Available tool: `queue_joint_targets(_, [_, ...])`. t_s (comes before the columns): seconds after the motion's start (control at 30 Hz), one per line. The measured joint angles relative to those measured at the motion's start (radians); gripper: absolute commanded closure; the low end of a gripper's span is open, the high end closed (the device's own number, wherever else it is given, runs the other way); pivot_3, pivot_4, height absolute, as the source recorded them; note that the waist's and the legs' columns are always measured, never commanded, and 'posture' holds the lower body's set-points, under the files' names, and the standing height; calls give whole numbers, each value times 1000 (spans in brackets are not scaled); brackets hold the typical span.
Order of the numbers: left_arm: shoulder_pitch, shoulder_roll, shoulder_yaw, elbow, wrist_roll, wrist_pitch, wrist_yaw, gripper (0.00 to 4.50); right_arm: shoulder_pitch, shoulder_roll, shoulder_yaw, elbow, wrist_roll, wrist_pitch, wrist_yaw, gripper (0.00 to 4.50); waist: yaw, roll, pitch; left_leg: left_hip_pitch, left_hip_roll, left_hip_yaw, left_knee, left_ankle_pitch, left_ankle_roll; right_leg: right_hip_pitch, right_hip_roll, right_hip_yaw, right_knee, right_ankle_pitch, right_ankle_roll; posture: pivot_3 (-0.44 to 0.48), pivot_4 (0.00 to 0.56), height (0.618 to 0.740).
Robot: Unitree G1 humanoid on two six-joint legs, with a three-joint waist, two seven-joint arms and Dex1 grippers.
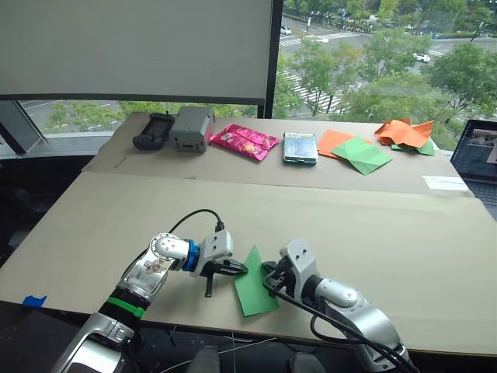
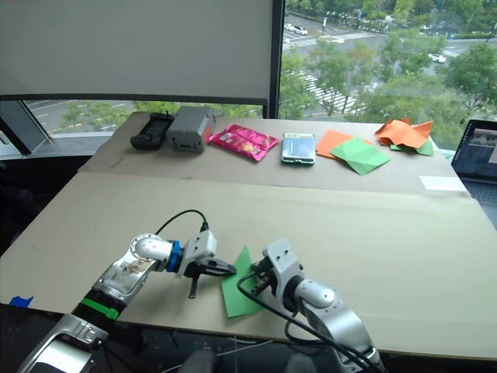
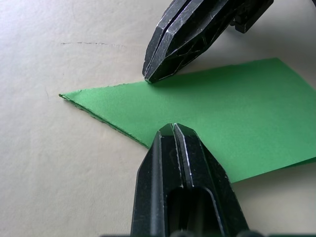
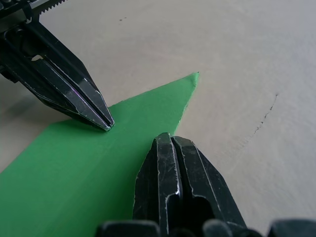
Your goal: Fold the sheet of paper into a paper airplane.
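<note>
The bright green paper, already folded into a narrow pointed wedge [image 1: 253, 284], lies flat on the pale brown counter [image 1: 373, 233] close to its near edge, between our two arms. Its long axis runs near to far, with the point at the far end and the broad end toward us. Our left hand [image 1: 237, 269] presses its closed fingertips down on the left edge of the wedge, and our right hand [image 1: 268, 278] does the same on the right edge, both with fingers narrowed to a slit and gripping nothing. The two hands sit almost opposite each other across the paper, equally near to it, so we judge that either could run along the fold to sharpen the crease. Nothing stands in the way on the near part of the counter. Well apart, along the far side, lie a black handset [image 1: 152, 130], a grey box [image 1: 192, 127], a pink snack packet [image 1: 245, 141], a green-edged packet [image 1: 300, 148], a flat orange sheet [image 1: 334, 141] under a paler green diamond-shaped folded paper [image 1: 362, 155], and crumpled orange paper [image 1: 404, 133]; a laptop [image 1: 477, 152] stands at the far right.
</note>
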Motion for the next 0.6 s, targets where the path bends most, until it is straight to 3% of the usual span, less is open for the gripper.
queue_joint_targets(0.27, [-1,-1,-2,1,0,-1,0,4481,-6,-47,25,-23,-5,9,10,4500,0,0,0,0,0,0,0,0,0,0,0,0,-3,0,0,0,150,713])
queue_joint_targets(0.6, [-8,-3,-2,4,0,-4,1,4481,-9,20,-34,-16,28,-60,19,4500,0,1,3,-3,0,0,0,0,0,-2,0,0,-4,0,0,0,150,713])
